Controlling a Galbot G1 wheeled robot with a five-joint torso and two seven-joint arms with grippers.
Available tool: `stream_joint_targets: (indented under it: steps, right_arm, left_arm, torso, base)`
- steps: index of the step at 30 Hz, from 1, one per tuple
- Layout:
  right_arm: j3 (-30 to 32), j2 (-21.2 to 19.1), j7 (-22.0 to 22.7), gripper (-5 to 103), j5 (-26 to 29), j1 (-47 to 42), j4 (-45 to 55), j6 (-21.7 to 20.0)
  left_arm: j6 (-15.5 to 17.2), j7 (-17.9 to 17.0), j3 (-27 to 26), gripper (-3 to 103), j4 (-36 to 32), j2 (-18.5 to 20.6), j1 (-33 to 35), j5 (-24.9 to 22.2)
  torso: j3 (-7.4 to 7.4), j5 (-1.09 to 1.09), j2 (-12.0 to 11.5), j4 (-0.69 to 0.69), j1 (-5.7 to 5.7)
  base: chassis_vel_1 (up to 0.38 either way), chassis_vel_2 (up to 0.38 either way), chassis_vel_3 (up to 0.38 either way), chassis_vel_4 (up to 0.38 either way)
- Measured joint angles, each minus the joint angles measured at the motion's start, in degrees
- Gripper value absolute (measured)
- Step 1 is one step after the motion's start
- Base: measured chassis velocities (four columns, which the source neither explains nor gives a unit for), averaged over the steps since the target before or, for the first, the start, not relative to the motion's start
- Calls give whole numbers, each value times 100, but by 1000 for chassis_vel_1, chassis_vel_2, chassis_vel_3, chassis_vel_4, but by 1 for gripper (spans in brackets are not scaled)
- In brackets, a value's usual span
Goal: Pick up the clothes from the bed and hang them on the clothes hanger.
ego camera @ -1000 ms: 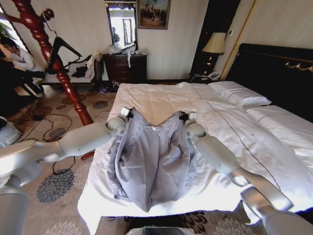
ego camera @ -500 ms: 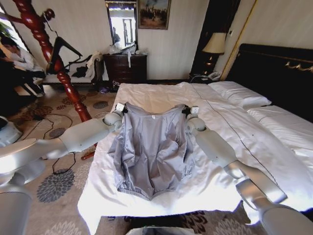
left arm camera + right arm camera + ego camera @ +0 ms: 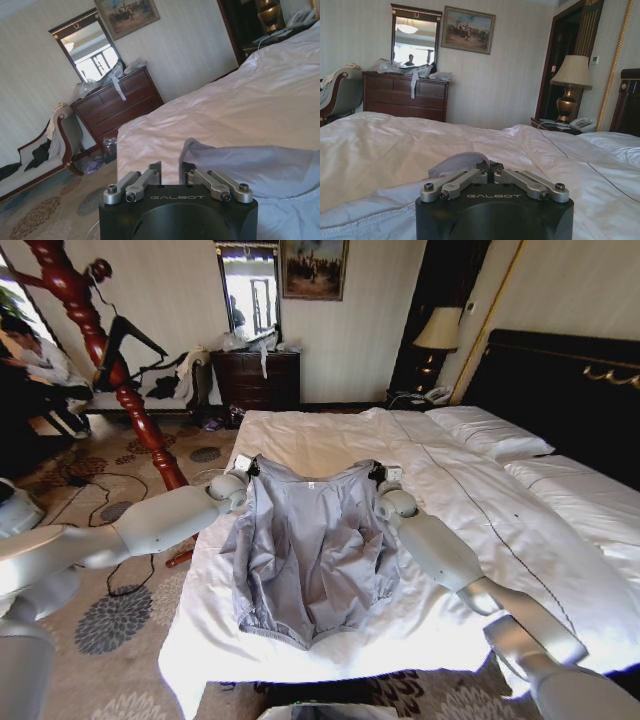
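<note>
The left gripper point(image 3: 244, 466) is opening to let go, and only the right gripper point(image 3: 384, 474) is pinching the grey-blue jacket's point(image 3: 312, 550) shoulder above the bed point(image 3: 480, 500); carrying it toward the hanger point(image 3: 130, 340) comes next.

Both arms are smooth, rounded, light grey-white shells built of tapering segments with ball-like joints. Each wrist ends in a small white block with a dark band. The left gripper point(image 3: 170, 172) and right gripper point(image 3: 490, 167) share one build: a matte black housing marked "GALBOT" in pale letters, silver metal linkage bars fixed with dark screws, and dark fingertips.
</note>
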Motion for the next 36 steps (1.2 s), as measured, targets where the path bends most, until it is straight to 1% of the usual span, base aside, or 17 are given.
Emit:
stream_joint_targets:
  steps: [2,4,5,8,10,13,16,18,19,21,22,23,24,26,28,30,36]
  right_arm:
    - [-5,-7,4,0,8,-28,30,-3]
    - [-9,-11,5,0,11,-35,35,-4]
    - [-14,-22,6,0,14,-40,38,-7]
    - [-27,-33,6,0,23,-40,39,-10]
    - [-42,-44,6,0,30,-35,44,-15]
    - [-51,-60,6,0,35,-35,60,-20]
    - [-60,-92,7,0,42,-64,79,-27]
    - [-63,-96,8,0,43,-69,81,-28]
    - [-68,-101,9,0,43,-77,87,-29]
    - [-80,-102,20,0,47,-79,114,-30]
    - [-80,-102,20,0,47,-79,114,-30]
    - [-84,-101,26,0,48,-79,121,-30]
    - [-96,-104,40,0,60,-78,135,-32]
    - [-119,-113,51,0,69,-61,140,-35]
    - [-125,-114,51,0,69,-54,138,-36]
    - [-133,-101,51,0,69,-30,111,-35]
    - [-147,-68,74,0,69,-12,94,-35]
  left_arm:
    - [49,3,-17,32,-59,-74,-1,1]
    - [84,5,-31,32,-84,-108,-2,4]
    - [149,22,-66,43,-138,-174,-3,13]
    - [280,100,-123,49,-244,-289,-4,44]
    - [339,162,-159,60,-315,-415,-6,89]
    - [320,205,-177,66,-338,-526,-7,126]
    - [272,346,-223,82,-464,-745,-9,126]
    - [287,394,-238,82,-514,-799,-10,85]
    - [291,511,-265,88,-633,-915,-10,-88]
    - [288,668,-347,98,-861,-1067,-12,-960]
    - [288,668,-347,98,-861,-1067,-12,-960]
    - [302,679,-372,99,-907,-1093,-13,-1246]
    - [327,715,-466,100,-967,-1132,-13,-1810]
    - [433,792,-584,100,-1016,-1181,-16,-2479]
    - [500,811,-609,100,-1041,-1201,-17,-2668]
    - [795,868,-674,100,-1171,-1295,-19,-3107]
    - [992,1163,-638,100,-1349,-1600,-52,-3267]
  torso:
    - [0,-1,0,1,0]
    - [0,0,0,1,0]
    - [0,0,0,1,0]
    - [0,0,0,-2,0]
    - [0,0,0,0,0]
    - [0,0,0,1,0]
    - [0,-1,0,-1,0]
    - [0,0,0,-2,0]
    - [0,0,0,0,0]
    - [0,0,0,2,0]
    - [0,0,0,2,0]
    - [0,0,0,3,0]
    - [0,-1,0,1,0]
    - [0,1,0,-3,0]
    - [0,1,0,-3,0]
    - [0,1,0,-2,0]
    - [0,-1,0,1,0]
  base:
    - [0,0,0,0]
    - [0,0,0,0]
    - [0,0,0,0]
    - [0,0,0,0]
    - [0,0,0,0]
    - [0,0,0,0]
    - [0,0,0,0]
    - [0,0,0,0]
    - [0,0,0,0]
    - [0,0,0,0]
    - [0,0,0,0]
    - [0,0,0,0]
    - [0,0,0,0]
    - [0,0,0,0]
    - [0,0,0,0]
    - [0,0,0,0]
    - [0,0,0,0]
